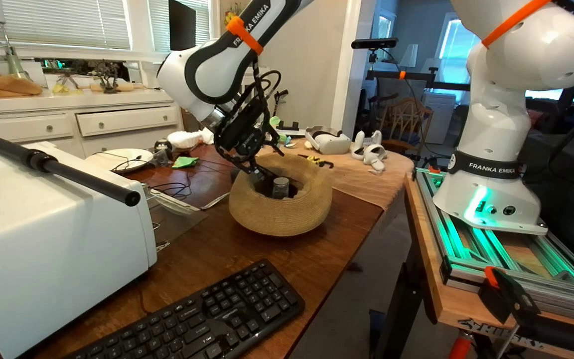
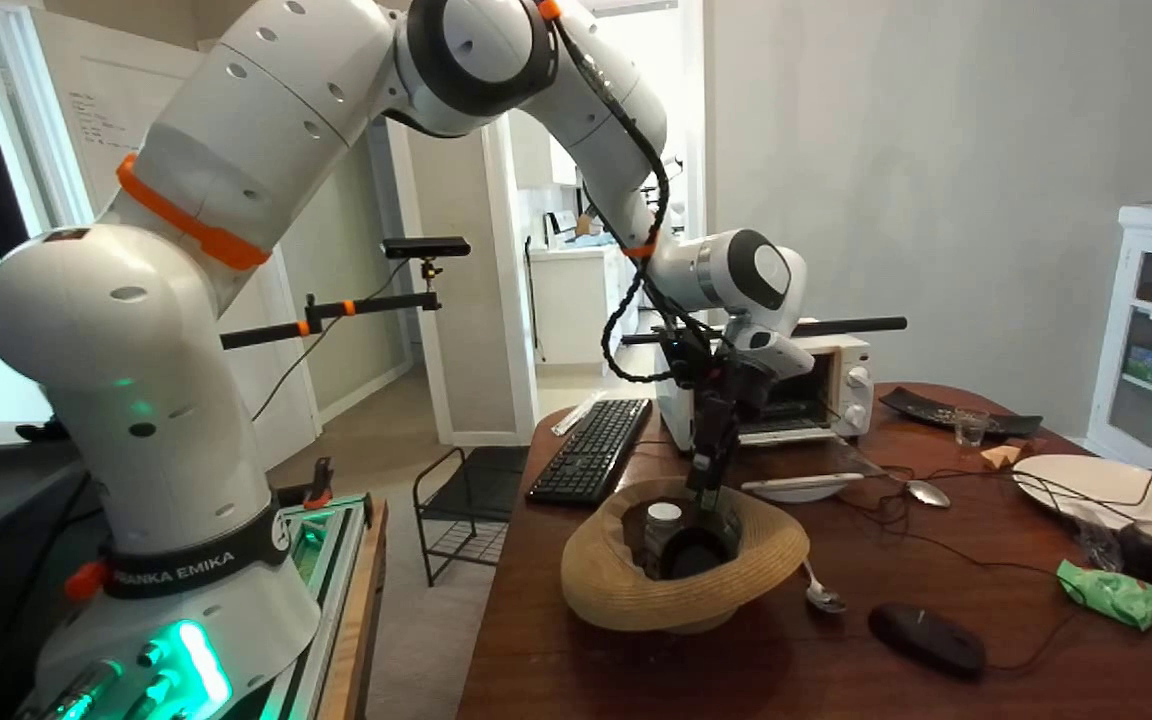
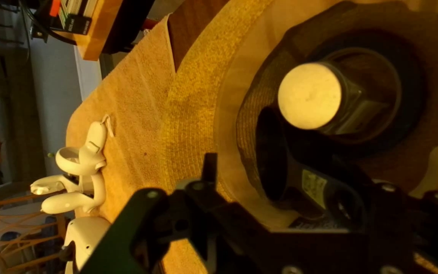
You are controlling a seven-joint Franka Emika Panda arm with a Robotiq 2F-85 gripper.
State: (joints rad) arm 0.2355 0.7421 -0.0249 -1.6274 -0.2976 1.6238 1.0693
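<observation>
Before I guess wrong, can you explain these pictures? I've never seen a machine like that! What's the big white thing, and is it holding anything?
The big white thing is a robot arm, with joints that bend a bit like yours. Two pictures are taken from spots away from it. The third, turned sideways, is taken from its wrist and peeks down into a straw hat.

The hat lies upside down on a wooden table. Inside are a lidded jar and a dark thing that may be a cup. Around the table you can also spot a keyboard, a computer mouse, a white toaster oven and a plate.

The robot grabs with its jaws. They are down at the hat's opening and look open. I can't see anything clearly held.
</observation>
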